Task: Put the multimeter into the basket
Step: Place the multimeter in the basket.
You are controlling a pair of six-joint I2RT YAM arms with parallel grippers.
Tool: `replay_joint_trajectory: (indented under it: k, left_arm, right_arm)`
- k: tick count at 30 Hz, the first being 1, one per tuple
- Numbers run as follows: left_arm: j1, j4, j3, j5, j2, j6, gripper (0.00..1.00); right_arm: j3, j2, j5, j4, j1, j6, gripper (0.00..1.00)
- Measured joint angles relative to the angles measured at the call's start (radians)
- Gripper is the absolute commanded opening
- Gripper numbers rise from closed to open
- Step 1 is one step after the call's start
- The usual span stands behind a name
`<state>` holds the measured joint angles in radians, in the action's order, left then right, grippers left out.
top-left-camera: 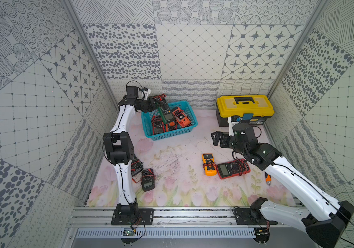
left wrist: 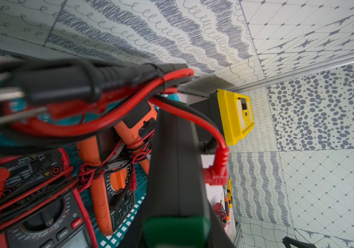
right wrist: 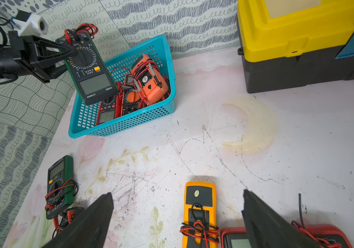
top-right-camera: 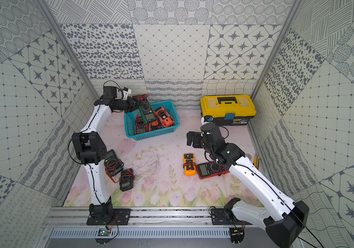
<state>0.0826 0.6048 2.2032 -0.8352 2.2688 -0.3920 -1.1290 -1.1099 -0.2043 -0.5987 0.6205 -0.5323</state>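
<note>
**My left pincer (right wrist: 72, 49) holds the multimeter (top-left-camera: 165, 111) tilted over the basket (top-left-camera: 171, 134).**

Nearest, my left arm (top-left-camera: 124, 178) covers part of a green meter (top-right-camera: 112, 163) beside a black meter (top-left-camera: 148, 180). My right arm (top-left-camera: 296, 182) cuts across the red meter (top-left-camera: 233, 168) next to the yellow meter (top-left-camera: 209, 164), and half hides a small yellow tool (top-right-camera: 256, 161) I cannot make out. Just beyond those two meters, my right pincer (right wrist: 177, 193) hangs over the tabletop (top-left-camera: 178, 150), jaws spread wide, gripping nothing. Farther left, my left pincer is narrowed on the multimeter's dial end. Its screen end dips inside the basket over the piled meters (right wrist: 148, 83); whether it touches them I cannot tell. My left wrist view is partly blocked by leads (left wrist: 107, 120). The toolbox (top-left-camera: 244, 106) stands far right.
</note>
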Motion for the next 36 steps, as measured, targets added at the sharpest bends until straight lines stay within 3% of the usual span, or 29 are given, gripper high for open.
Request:
replay_joint_trajectory:
  k: [6, 16, 29, 36]
  left_arm:
    - [0.0, 0.042, 0.017, 0.001, 0.061, 0.051, 0.0]
    - [-0.016, 0.04, -0.069, 0.001, 0.069, 0.082, 0.0]
    - [-0.046, -0.036, -0.089, 0.008, 0.118, 0.096, 0.01]
    - [-0.053, -0.017, -0.045, 0.016, 0.153, 0.099, 0.42]
  right_arm:
    - [0.0, 0.0, -0.006, 0.0, 0.0, -0.011, 0.98]
    - [0.0, -0.024, -0.003, -0.002, 0.0, -0.014, 0.98]
    - [0.0, -0.031, -0.001, -0.003, 0.0, -0.015, 0.98]
    - [0.0, -0.032, 0.01, -0.002, 0.0, -0.015, 0.98]
